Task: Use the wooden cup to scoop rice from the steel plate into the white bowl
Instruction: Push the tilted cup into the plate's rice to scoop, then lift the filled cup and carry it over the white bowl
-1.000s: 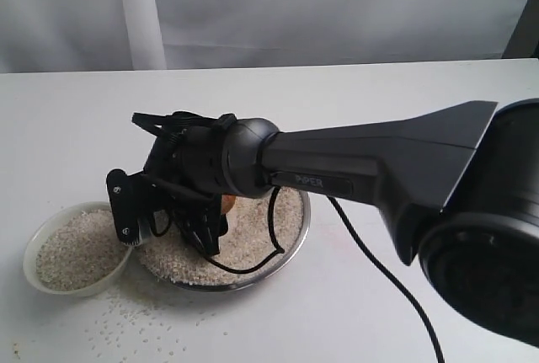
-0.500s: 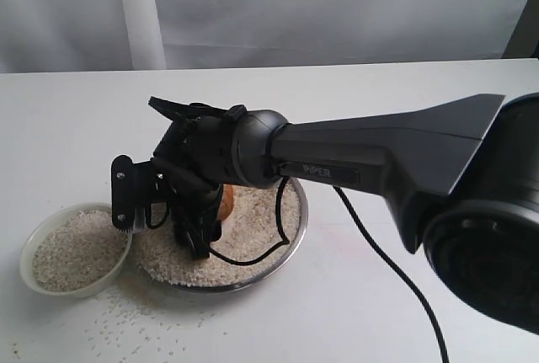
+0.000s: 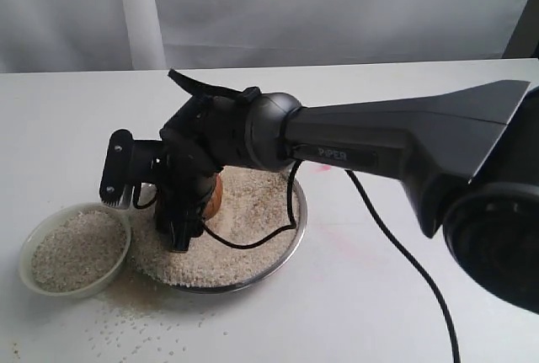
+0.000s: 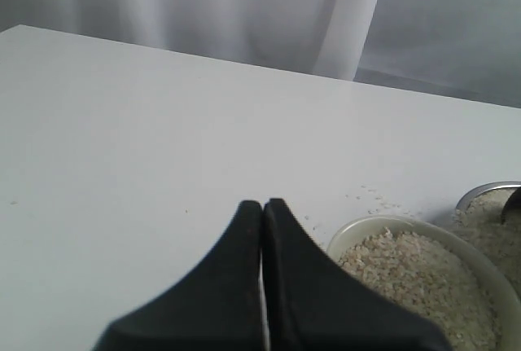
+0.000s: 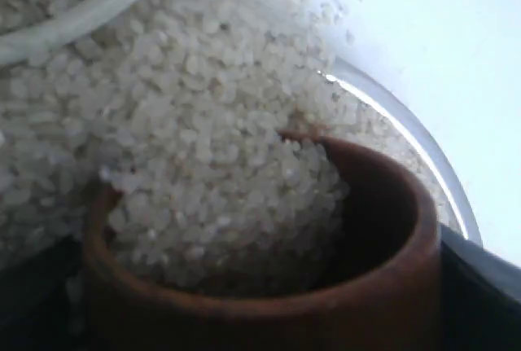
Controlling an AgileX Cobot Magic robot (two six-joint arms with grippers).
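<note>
Rice [image 3: 253,207] is filling most of the steel plate [image 3: 289,245]. A heap of it is also sitting in the wooden cup [image 5: 269,314], piling up against one side of the cup wall. Right gripper [image 3: 199,211] is clamping the wooden cup over the plate, on the half nearest the white bowl [image 3: 77,289]. Dark fingers [image 5: 488,286] are flanking the cup on both sides in the right wrist view. Can't tell whether the cup bottom is touching the rice bed. Bowl is sitting just beside the plate, rims nearly meeting, and is holding a good layer of rice. Loose grains [image 3: 135,329] are lying on the desk [image 3: 354,296] near the bowl and the plate's front edge. Left gripper [image 4: 262,225] is hovering off the plate, on the bowl's far side. Its tips are pressing together and gripping nothing.
</note>
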